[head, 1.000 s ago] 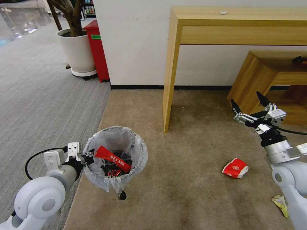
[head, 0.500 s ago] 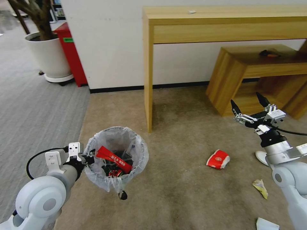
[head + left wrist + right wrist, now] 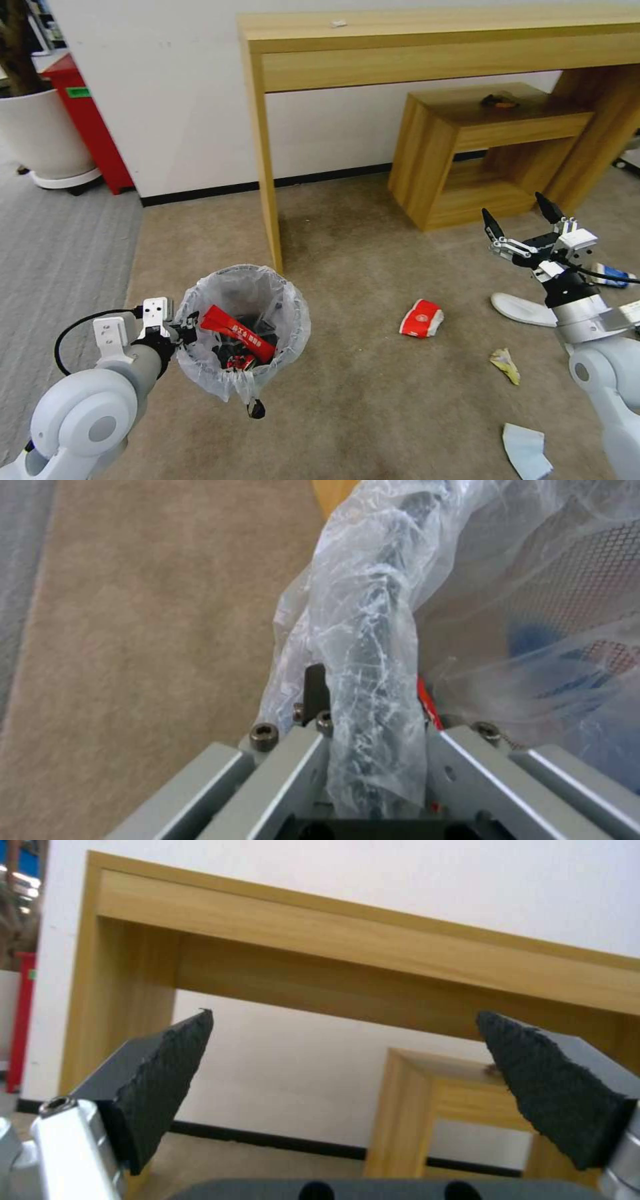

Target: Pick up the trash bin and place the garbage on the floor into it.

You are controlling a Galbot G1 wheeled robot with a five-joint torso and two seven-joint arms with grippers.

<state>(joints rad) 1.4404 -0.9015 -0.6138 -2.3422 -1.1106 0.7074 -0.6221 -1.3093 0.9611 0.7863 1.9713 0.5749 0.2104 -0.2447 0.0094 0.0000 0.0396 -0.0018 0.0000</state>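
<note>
Trash bin (image 3: 241, 332) was hanging off the carpet, its bagged rim pinched in the left gripper (image 3: 185, 329). Right gripper (image 3: 520, 219) hovered with fingers spread wide, empty. Crushed red cup (image 3: 421, 319) lay on the floor (image 3: 373, 400), between the two, lower than the right claw.

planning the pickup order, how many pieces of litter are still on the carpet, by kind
crushed red paper cup: 1
white slipper: 1
crumpled yellowish paper: 1
pale blue paper: 1
bottle with blue label, partly behind the right gripper: 1
Total: 5
</note>
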